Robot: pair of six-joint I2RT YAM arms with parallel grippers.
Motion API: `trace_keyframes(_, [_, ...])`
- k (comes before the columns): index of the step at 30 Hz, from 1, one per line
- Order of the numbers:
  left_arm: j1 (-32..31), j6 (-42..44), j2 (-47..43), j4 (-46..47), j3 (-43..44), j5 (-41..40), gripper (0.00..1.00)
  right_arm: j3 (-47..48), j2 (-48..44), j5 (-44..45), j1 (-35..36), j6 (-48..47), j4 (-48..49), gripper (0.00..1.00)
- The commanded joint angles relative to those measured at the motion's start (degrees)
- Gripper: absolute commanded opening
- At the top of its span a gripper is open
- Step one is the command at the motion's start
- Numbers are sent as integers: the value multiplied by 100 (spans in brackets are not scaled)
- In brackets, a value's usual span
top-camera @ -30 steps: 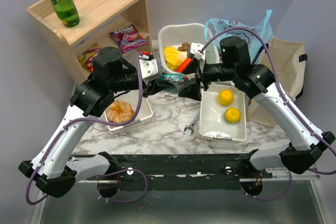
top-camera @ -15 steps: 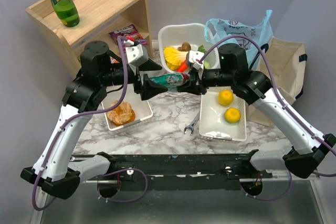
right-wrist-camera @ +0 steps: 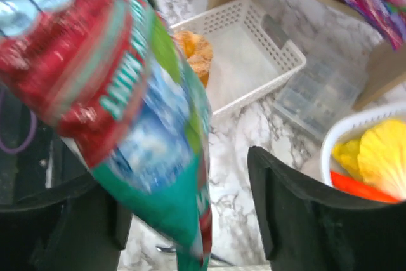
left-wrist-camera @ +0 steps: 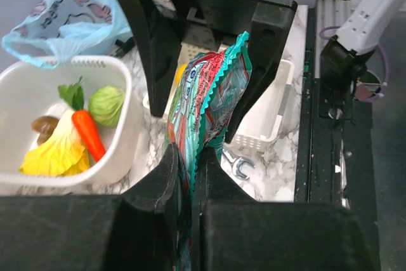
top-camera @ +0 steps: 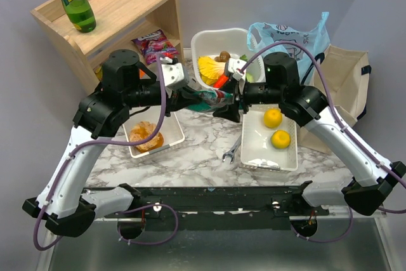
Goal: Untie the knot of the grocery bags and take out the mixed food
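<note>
- Left gripper (left-wrist-camera: 184, 182), bottom centre of the left wrist view: fingers pressed together, pinching the lower edge of a teal-and-red snack packet (left-wrist-camera: 206, 106) held upright in mid-air.
- Right gripper (right-wrist-camera: 177, 176): fingers spread wide on either side of the same packet. One finger touches its upper edge and neither clamps it.
- Step in hand, as judged: a hand-over of the packet between the arms. The next move calls for the right gripper to draw back clear and the left to carry the packet off.
- White tub (left-wrist-camera: 120, 150), left of frame: holds the carrot (left-wrist-camera: 89, 134), green cabbage (left-wrist-camera: 106, 105), leafy cabbage (left-wrist-camera: 54, 157) and mushroom (left-wrist-camera: 44, 125).
- Top view: bread (top-camera: 146, 135) at centre left, yellow fruits (top-camera: 273, 118) at centre right, each in a basket.
- Light-blue bag (top-camera: 288, 33), upper right: handles loose, no knot showing.
</note>
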Motion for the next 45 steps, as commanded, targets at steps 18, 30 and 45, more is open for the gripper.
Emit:
trace_keyframes(18, [584, 2213, -322, 2210, -819, -7520, 0, -316, 432, 1020, -918, 2112, 395, 94])
trace_keyframes(30, [729, 2875, 669, 3119, -1044, -7768, 0, -159, 622, 862, -918, 1922, 153, 94])
trace_keyframes(45, [1356, 3791, 1744, 4585, -1407, -7819, 0, -510, 280, 920, -940, 1761, 133, 94])
